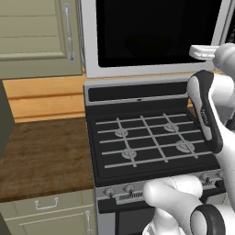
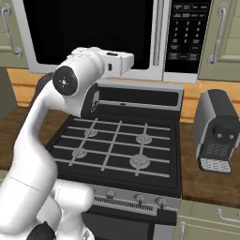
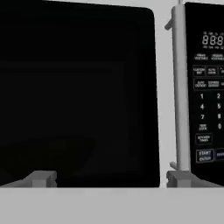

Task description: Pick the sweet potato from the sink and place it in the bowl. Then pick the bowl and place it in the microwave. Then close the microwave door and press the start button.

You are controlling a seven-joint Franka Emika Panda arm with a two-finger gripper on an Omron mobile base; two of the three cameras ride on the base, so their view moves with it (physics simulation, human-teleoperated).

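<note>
The microwave hangs above the stove, and its door of black glass is shut flat in the silver frame. My gripper is open with nothing between the fingertips. It hovers close in front of the door's right side, near the vertical handle. The keypad with its start button lies just right of the handle. From the right base view, the gripper points at the door's lower edge. The bowl shows dimly behind the glass. The sweet potato and sink are out of view.
A black gas stove with grates and front knobs sits right under the microwave. A dark coffee machine stands on the wooden counter to its right. More wooden counter lies to the left, with green cabinets above.
</note>
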